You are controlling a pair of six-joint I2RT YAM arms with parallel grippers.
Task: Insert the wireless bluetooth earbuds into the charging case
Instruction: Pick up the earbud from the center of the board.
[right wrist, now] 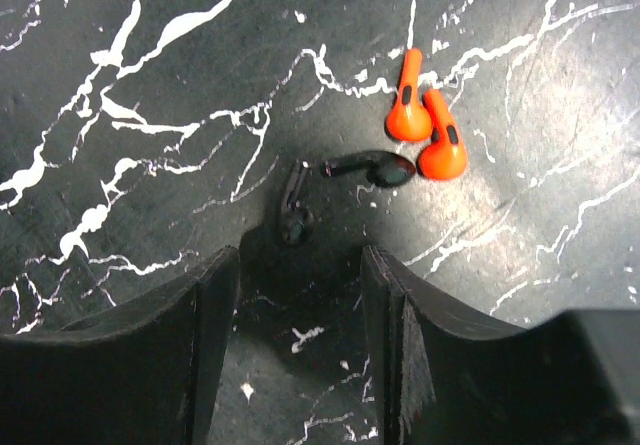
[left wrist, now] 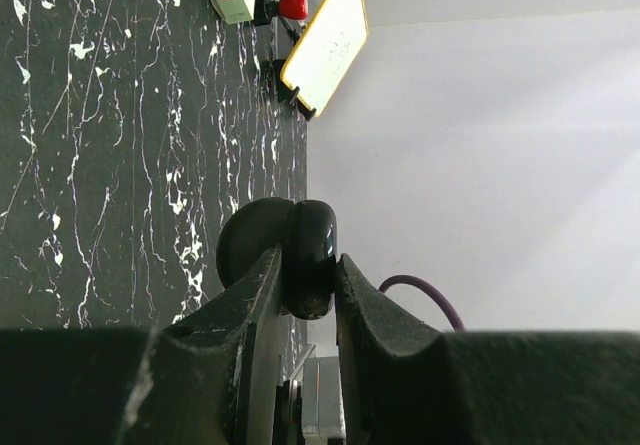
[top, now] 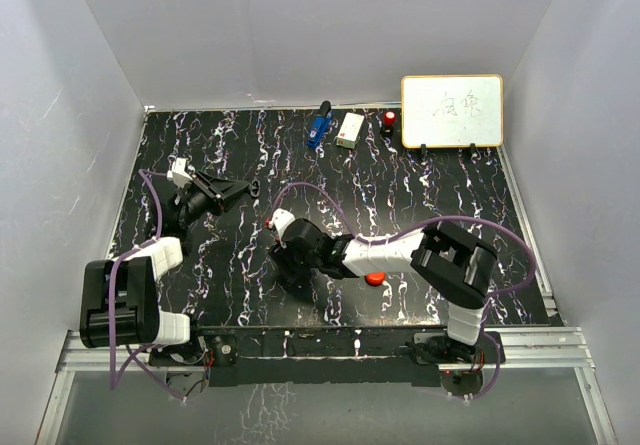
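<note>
In the right wrist view, two orange earbuds (right wrist: pixel 410 110) (right wrist: pixel 441 147) lie touching each other on the black marbled table. A black earbud (right wrist: pixel 370 168) lies crosswise against them. A second black earbud (right wrist: pixel 292 205) lies just beyond my right gripper (right wrist: pixel 300 260), in line with the gap. That gripper is open, low over the table, with nothing between its fingers. My left gripper (left wrist: pixel 308 265) is shut on a glossy black round charging case (left wrist: pixel 312 240), held off the table at the left (top: pixel 255 187). In the top view the earbuds are mostly hidden under the right gripper (top: pixel 292 277).
A red round puck (top: pixel 375 278) lies beside the right arm's forearm. Along the back edge stand a whiteboard (top: pixel 452 111), a white box (top: pixel 350 130), a blue object (top: pixel 318 125) and a small red-topped thing (top: pixel 388 118). White walls enclose the table.
</note>
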